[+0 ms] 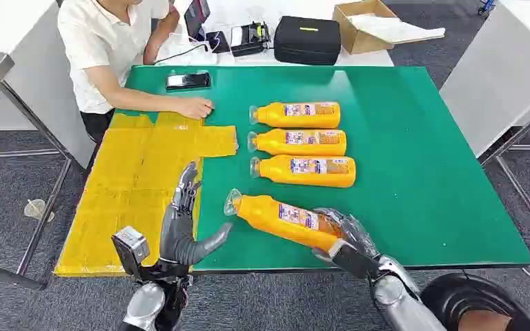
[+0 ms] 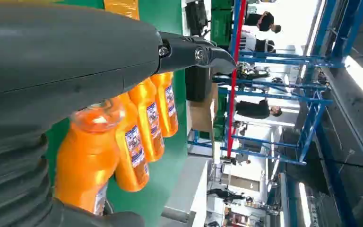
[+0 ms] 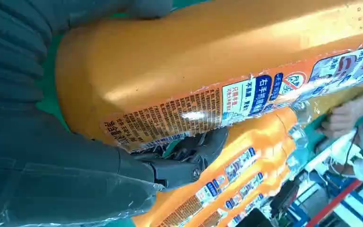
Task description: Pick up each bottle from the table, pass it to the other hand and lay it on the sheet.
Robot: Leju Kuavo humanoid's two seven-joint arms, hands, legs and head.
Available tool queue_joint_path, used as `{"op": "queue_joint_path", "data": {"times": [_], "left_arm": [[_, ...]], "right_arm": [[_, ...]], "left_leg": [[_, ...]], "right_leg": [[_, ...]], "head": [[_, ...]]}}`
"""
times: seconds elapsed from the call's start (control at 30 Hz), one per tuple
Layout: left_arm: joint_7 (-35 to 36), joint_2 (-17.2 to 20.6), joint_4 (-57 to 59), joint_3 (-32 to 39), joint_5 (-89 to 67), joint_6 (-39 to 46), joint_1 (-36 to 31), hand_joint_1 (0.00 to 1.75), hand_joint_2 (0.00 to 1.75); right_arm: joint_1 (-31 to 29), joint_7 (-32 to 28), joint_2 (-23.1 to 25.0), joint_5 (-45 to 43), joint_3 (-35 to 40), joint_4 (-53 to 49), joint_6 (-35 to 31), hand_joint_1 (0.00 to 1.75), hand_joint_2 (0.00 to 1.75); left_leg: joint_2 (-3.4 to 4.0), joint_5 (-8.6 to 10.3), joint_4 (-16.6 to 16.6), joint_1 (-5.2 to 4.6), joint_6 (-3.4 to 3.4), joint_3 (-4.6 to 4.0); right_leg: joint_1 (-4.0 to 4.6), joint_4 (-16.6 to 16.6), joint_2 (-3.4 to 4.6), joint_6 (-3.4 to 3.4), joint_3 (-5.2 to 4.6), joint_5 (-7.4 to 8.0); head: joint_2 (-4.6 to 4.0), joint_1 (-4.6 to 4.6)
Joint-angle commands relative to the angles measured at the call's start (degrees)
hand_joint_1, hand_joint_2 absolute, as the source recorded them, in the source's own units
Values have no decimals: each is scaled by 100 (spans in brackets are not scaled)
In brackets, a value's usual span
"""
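Workshop hall: blue steel racking (image 2: pixel 307 123)

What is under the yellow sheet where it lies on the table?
The green table lies under the yellow sheet; the sheet's left edge appears to hang past it. Whatever else lies beneath is covered. The person's hand rests at the sheet's far edge.

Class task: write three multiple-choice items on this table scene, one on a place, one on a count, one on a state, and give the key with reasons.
1. Where is the yellow sheet?
A. left part of the table
B. right part
C. on the floor

2. How many orange bottles are in view?
A. two
B. four
C. six

3. What is the left hand doing?
A. gripping a bottle
B. holding nothing, fingers apart
C. pressing the phone

Key: 1 A, it covers the green table beside the person. 2 B, three lie in a row and the right hand grips the held bottle. 3 B, nothing sits in it.
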Motion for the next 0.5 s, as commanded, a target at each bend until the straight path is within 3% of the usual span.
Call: {"op": "queue_joint_path", "data": {"times": [0.03, 0.4, 0.43, 0.5], "left_arm": [[13, 112, 58, 32, 3, -2, -53, 0, 175], [5, 101, 28, 51, 17, -3, -32, 0, 175], [-73, 109, -501, 320, 513, -218, 386, 0, 175], [-84, 106, -539, 356, 557, -231, 435, 0, 175]], "right_arm": [[-9, 4, 255, 18, -256, -72, -14, 175, 175], [24, -42, 303, 1, -358, -106, -31, 175, 175], [366, -169, 848, -203, -886, -756, -284, 175, 175], [405, -187, 916, -249, -941, -849, -331, 175, 175]], "left_leg": [[13, -7, -1, 2, -1, 15], [15, -11, 0, 3, -2, 21], [15, -9, -1, 2, -1, 18], [25, -18, 3, 5, -2, 29]], "right_leg": [[5, -2, 6, -17, 13, -4], [7, -2, 6, -21, 19, -7], [6, -3, 7, -17, 14, -5], [10, -1, 13, -26, 25, -11]], "head": [[0, 0], [0, 0], [0, -2], [0, 0]]}}
